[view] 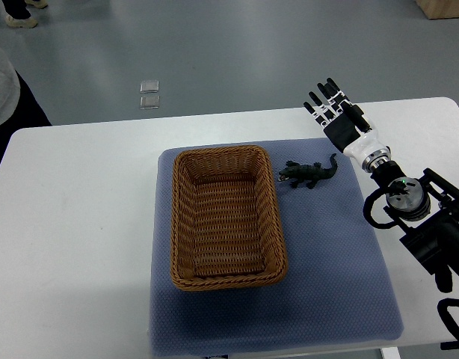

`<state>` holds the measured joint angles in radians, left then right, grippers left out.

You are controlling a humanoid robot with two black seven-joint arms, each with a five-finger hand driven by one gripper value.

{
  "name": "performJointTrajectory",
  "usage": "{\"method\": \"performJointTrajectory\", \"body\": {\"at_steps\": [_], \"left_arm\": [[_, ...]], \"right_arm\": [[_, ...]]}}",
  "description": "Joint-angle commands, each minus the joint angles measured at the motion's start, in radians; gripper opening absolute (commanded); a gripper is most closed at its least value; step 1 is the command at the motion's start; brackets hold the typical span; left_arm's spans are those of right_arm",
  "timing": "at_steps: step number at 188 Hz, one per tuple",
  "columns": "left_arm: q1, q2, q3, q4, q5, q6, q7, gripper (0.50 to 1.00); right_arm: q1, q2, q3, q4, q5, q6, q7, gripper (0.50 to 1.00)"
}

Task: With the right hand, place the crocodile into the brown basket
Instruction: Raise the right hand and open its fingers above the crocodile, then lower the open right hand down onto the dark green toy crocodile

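Right, crocodile [308, 173] not yet picked; right hand [342, 120] empty.
It lies on the mat [342, 262], just beside the basket's [174, 224] right rim near the far corner, head toward the basket and tail toward your hand, which is near but apart. Fingers [324, 101] are straight, slightly spread and hold nothing. Looks like a small, light, stiff toy, with a bumpy back that's probably not slippery. You'd best pinch across the mid-body, not the thin tail or legs. No brands or readable writing.
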<state>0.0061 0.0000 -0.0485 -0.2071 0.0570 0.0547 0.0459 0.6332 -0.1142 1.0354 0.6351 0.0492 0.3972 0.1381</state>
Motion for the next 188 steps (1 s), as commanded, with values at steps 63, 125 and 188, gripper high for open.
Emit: {"method": "performJointTrajectory", "body": {"at_steps": [63, 125, 188], "left_arm": [[0.002, 0.0, 0.001, 0.002, 0.0, 0.001, -0.012, 1.0], [0.002, 0.0, 0.003, 0.0, 0.0, -0.001, -0.012, 1.0], [-0.008, 0.0, 0.003, -0.012, 0.003, -0.013, -0.012, 1.0]], "right_arm": [[0.017, -0.016, -0.003, 0.0, -0.117, 0.015, -0.025, 0.928], [0.266, -0.229, -0.196, 0.0, -0.703, 0.08, -0.055, 0.928], [0.608, -0.289, -0.692, 0.093, -1.235, 0.144, -0.13, 0.928]]}}
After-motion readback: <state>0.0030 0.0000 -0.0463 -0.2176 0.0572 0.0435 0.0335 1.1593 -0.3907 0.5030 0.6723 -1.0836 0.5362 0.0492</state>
